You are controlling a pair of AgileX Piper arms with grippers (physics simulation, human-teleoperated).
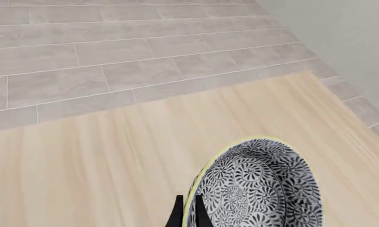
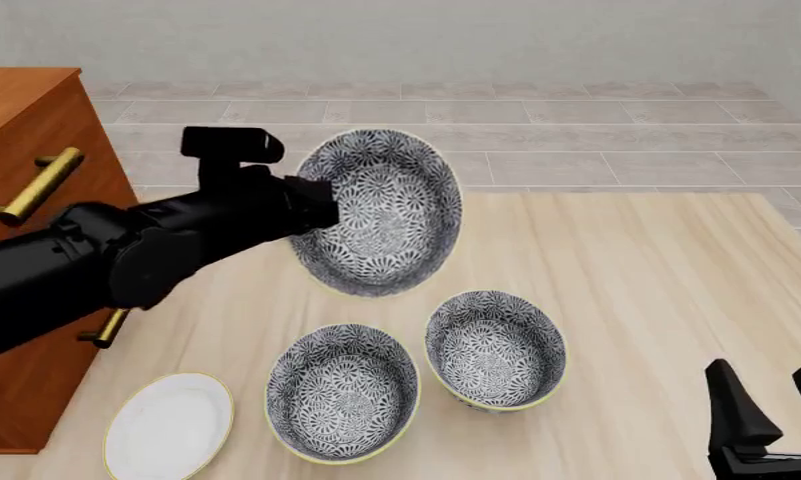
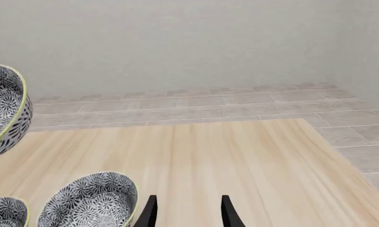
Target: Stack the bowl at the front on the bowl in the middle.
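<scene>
Blue-grey floral pattern with a cream-yellow rim marks all three bowls. You have the front bowl [image 2: 380,215] off the worktop [image 2: 640,280]. It hangs in the air over the far left part, tipped steeply on edge so that its opening faces back toward your side. Your left gripper [image 2: 313,205] grips it by the rim. In the left wrist view the jaws are narrow, one finger inside the wall and one outside, at the bowl's [image 1: 259,189] edge beside the gripper [image 1: 188,210].

The middle bowl [image 2: 496,350] sits upright on the worktop, near the near edge and roughly midway along it. It lies lower in the front view than the lifted bowl and well apart from it. A third bowl [image 2: 343,392] stands upright just beside it on the left, a little closer to the near edge. You cannot tell whether their rims touch.

Your right gripper [image 2: 764,372] is low by the near right corner. Its jaws are wide apart and hold nothing. Its wrist view shows the same gripper [image 3: 189,201] over bare wood, with the middle bowl [image 3: 91,201] off to one side.

A white plate [image 2: 171,425] lies flat near the near left corner. A wooden cabinet [image 2: 27,150] with brass handles stands along the left edge.
</scene>
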